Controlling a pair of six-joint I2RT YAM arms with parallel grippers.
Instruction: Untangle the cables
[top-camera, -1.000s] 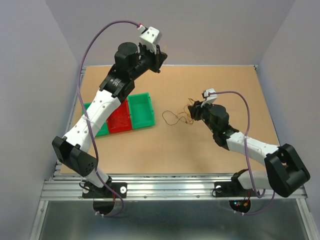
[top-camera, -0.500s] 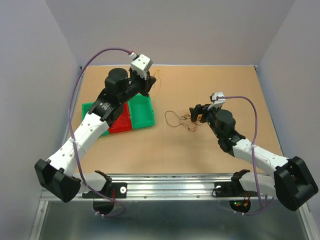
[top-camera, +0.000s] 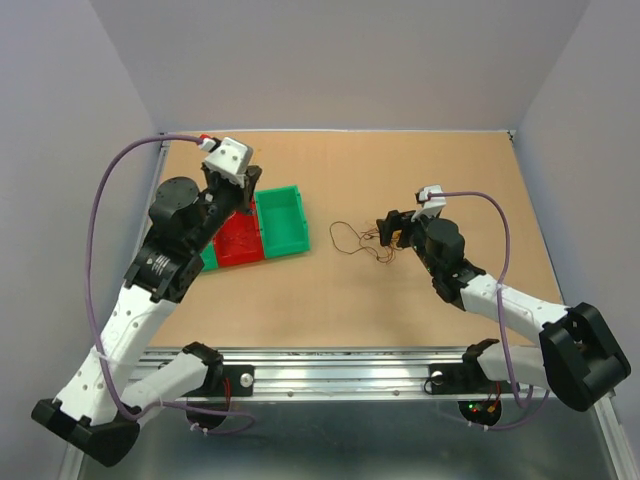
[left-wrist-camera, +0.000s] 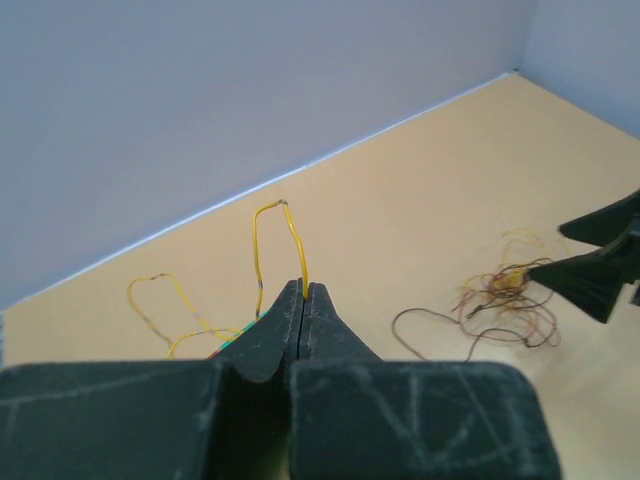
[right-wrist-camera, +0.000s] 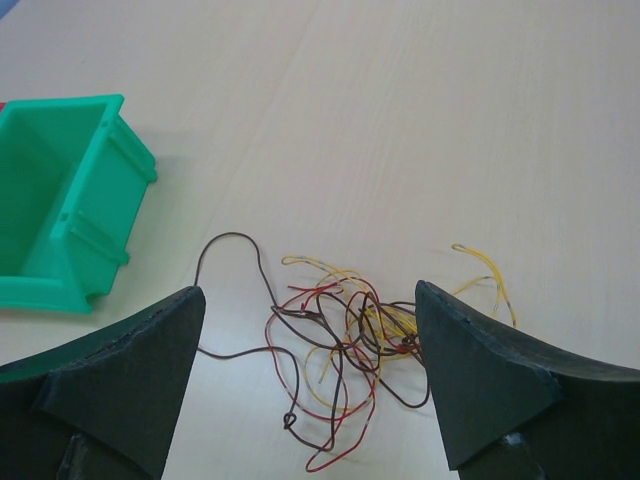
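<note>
The cables (right-wrist-camera: 350, 345) are a loose tangle of thin brown, red and yellow wires lying on the table, also seen from above as cables (top-camera: 362, 240). My right gripper (right-wrist-camera: 310, 375) hovers just over them, open, one finger on each side and nothing held. It shows from above as the right gripper (top-camera: 386, 228). My left gripper (left-wrist-camera: 303, 291) is shut on a single yellow wire (left-wrist-camera: 293, 235), which loops up and trails off to the left. The left gripper (top-camera: 240, 200) hangs over the bins, well left of the tangle (left-wrist-camera: 505, 300).
A green bin (top-camera: 282, 222), a red bin (top-camera: 238, 240) and a second green bin (top-camera: 205, 260) stand in a row at the left. The nearest green bin (right-wrist-camera: 60, 200) lies left of the tangle. Grey walls close in the table's back and sides.
The left arm has swung from the back of the table towards the near left, carrying the yellow wire over the bins. The right gripper has opened over the tangle.
</note>
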